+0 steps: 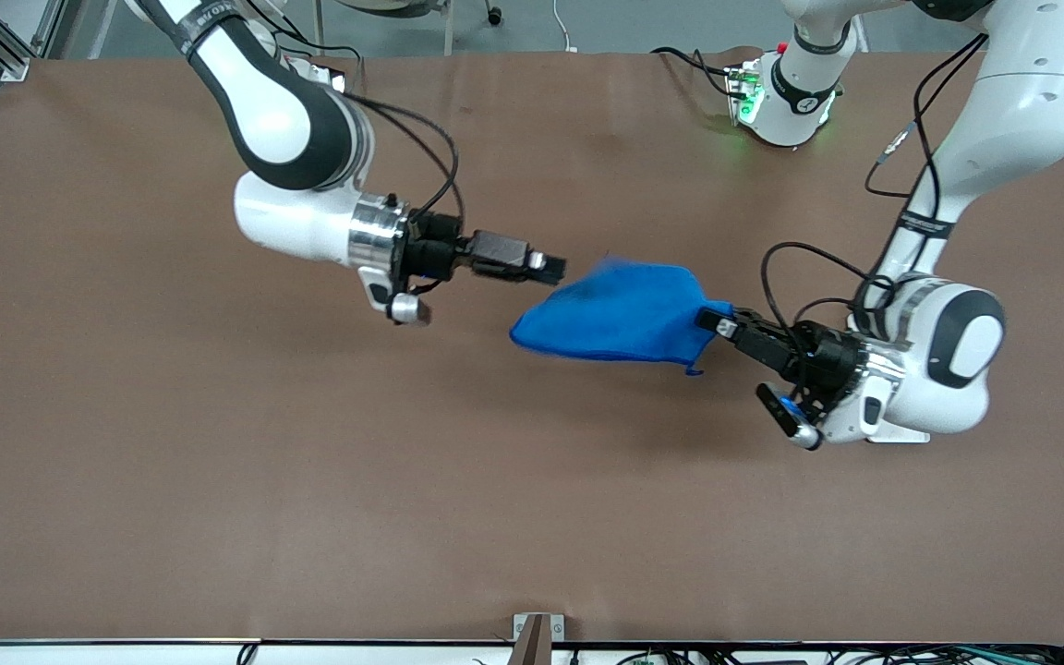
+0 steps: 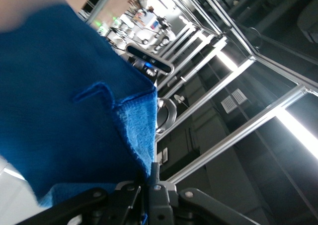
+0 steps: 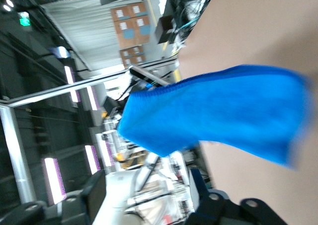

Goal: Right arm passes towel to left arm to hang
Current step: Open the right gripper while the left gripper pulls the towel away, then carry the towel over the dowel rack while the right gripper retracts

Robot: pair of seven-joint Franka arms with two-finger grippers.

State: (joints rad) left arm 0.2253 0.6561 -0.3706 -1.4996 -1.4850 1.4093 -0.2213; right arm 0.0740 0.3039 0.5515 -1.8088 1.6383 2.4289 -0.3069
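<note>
The bright blue towel [image 1: 620,314] hangs in the air over the middle of the brown table [image 1: 218,462]. My left gripper [image 1: 715,320] is shut on one corner of it, and the cloth spreads away from there toward the right arm. In the left wrist view the towel [image 2: 64,111] fills the space ahead of my left gripper [image 2: 149,174], pinched between its fingers. My right gripper [image 1: 554,269] is open just beside the towel's other end and holds nothing. In the right wrist view the towel [image 3: 213,111] floats ahead of my right gripper [image 3: 149,185], whose fingers stand wide apart.
The left arm's base [image 1: 781,102] with a green light stands at the table's back edge. A small metal bracket [image 1: 537,637] sits at the table's edge nearest the front camera. Cables hang from both wrists.
</note>
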